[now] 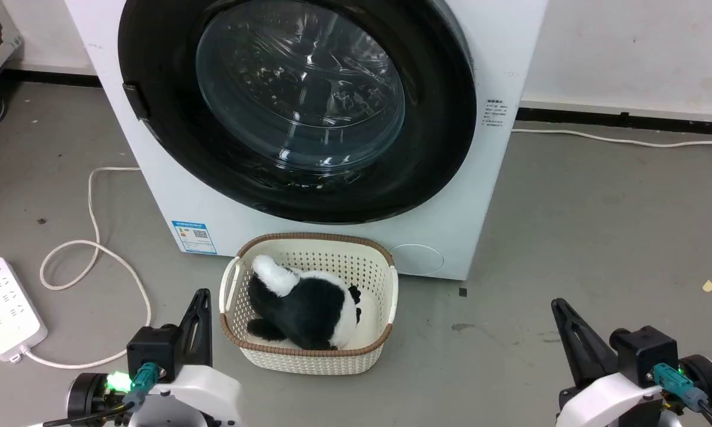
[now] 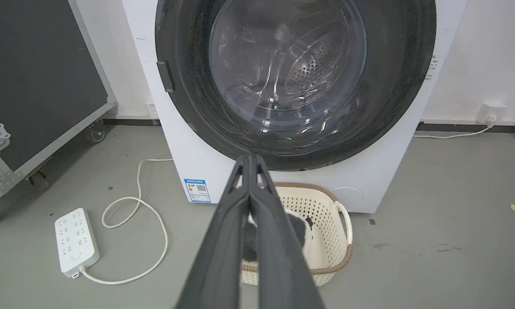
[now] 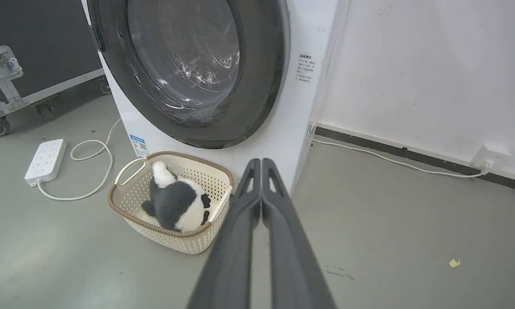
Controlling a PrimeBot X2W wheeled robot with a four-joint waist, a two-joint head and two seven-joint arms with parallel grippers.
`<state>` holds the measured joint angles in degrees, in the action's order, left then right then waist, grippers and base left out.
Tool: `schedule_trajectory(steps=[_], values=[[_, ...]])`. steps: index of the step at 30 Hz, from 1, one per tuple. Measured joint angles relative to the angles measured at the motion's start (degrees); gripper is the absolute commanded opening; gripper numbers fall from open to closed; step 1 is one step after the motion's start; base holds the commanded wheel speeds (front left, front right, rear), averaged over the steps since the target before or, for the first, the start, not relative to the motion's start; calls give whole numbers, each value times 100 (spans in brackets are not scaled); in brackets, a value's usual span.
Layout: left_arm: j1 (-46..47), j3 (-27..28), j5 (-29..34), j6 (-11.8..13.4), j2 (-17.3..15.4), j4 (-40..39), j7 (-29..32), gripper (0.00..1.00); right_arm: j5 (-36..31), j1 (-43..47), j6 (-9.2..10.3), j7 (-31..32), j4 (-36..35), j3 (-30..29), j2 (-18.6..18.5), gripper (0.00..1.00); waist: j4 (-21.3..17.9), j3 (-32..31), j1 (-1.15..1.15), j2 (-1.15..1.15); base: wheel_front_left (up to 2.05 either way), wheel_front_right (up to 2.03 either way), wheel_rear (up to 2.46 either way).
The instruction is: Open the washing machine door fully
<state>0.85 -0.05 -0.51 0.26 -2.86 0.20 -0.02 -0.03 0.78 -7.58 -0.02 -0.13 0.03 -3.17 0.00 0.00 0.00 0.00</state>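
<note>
The washing machine door (image 1: 296, 107) is a large round glossy black disc with a bulging clear glass window, lying flat against the white machine front, with a small black handle tab (image 1: 135, 101) on its left rim. The door (image 2: 296, 77) also faces the left wrist camera, and the right wrist view shows the door (image 3: 188, 68) at an angle. My left gripper (image 1: 201, 295) sits low at the lower left, shut and holding nothing. My right gripper (image 1: 558, 303) rests at the lower right, shut and holding nothing. Both are well short of the door.
A cream basket (image 1: 385, 308) holding a black-and-white plush toy (image 1: 305, 305) stands on the floor right before the machine. A white power strip (image 1: 3, 308) and looped cord (image 1: 89, 249) lie at left. A black wheeled case (image 2: 34, 86) stands left of the machine.
</note>
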Motion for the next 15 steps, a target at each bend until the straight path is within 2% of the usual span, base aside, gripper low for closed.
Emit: schedule_trajectory(steps=[15], values=[[0,0,0,0,0,0,0,0,0,0,0,0,0,1,0,0,0,0,0,0,0,0,0]])
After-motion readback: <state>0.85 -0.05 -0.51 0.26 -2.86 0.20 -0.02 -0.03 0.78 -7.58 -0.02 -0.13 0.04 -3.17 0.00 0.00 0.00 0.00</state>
